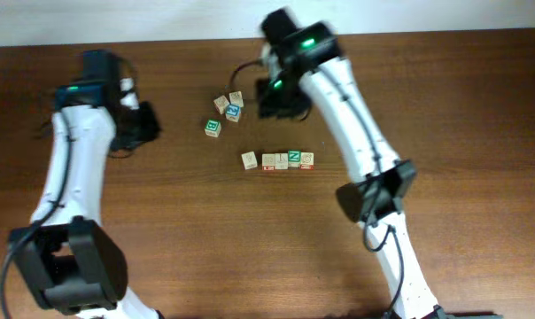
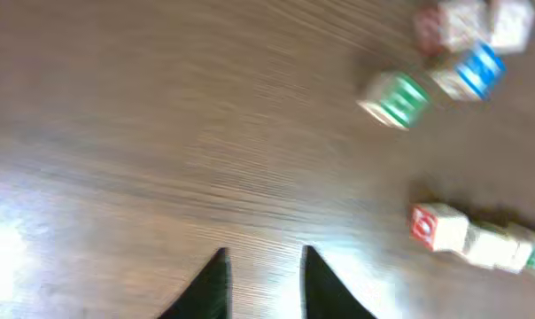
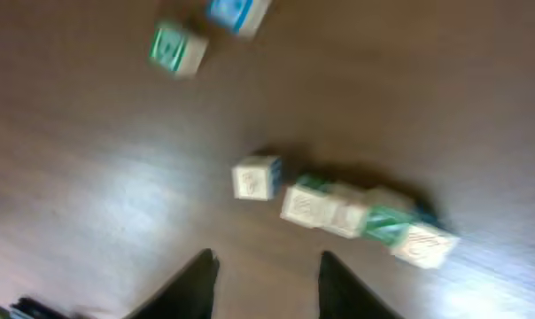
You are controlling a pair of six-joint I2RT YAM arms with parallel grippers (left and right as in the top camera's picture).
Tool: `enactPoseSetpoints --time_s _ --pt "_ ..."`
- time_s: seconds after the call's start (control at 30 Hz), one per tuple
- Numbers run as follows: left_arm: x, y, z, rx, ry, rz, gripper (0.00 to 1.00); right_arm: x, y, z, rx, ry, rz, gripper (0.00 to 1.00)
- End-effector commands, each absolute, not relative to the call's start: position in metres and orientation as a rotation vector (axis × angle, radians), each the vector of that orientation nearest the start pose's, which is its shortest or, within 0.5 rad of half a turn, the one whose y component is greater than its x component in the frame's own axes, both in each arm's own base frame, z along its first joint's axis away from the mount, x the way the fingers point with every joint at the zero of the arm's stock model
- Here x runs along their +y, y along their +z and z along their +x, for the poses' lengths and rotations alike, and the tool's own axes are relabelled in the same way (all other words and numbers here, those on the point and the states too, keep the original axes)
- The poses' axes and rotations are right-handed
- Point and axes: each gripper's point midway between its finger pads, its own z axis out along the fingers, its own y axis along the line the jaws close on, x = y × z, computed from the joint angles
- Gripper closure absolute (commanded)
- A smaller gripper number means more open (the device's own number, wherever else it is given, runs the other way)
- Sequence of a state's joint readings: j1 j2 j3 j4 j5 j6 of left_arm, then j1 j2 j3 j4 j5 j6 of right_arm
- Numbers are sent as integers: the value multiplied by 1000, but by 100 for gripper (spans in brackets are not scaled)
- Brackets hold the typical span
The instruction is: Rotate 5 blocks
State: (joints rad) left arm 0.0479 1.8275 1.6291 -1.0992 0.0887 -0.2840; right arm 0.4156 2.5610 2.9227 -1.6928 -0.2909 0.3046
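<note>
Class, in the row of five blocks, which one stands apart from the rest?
The cream end block on the overhead view's left side. A gap separates it from the other four, which sit packed side by side.

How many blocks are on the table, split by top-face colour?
Green-topped blocks: 2
Blue-topped block: 1
Pale cream or red-marked blocks: 6
Total: 9
</note>
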Motion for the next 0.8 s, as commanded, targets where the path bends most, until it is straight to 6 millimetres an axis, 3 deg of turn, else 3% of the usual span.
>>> enactPoseSetpoints --time_s 0.0,0.1,0.17,0.2,0.27,0.37,0.4,0.47,0.63,0.77 --pt "-42 144 406 2863 -195 -281 92 213 256 442 2767 603 -199 70" --pt "-68 144 400 2882 -236 -197 100 165 337 423 2573 461 -131 70" --pt "-80 144 395 2900 -265 -161 100 139 371 401 2502 357 -87 69" --pt "-84 143 394 2903 -267 -146 100 131 374 386 2518 330 -80 70" --pt "-90 143 393 2905 -269 -125 100 127 356 372 2604 307 -76 70" --pt "-103 142 390 2911 -273 -77 100 128 290 360 2843 275 -74 81" --pt "-107 141 389 2916 -274 -62 100 129 260 357 2933 261 -71 82" --pt "-110 135 386 2931 -273 -58 100 132 226 355 3008 272 -69 83" --pt "-115 89 387 3028 -281 -74 100 146 126 356 3093 366 -50 83" --pt "-131 58 387 3093 -368 -61 100 150 78 357 3072 407 -27 83"
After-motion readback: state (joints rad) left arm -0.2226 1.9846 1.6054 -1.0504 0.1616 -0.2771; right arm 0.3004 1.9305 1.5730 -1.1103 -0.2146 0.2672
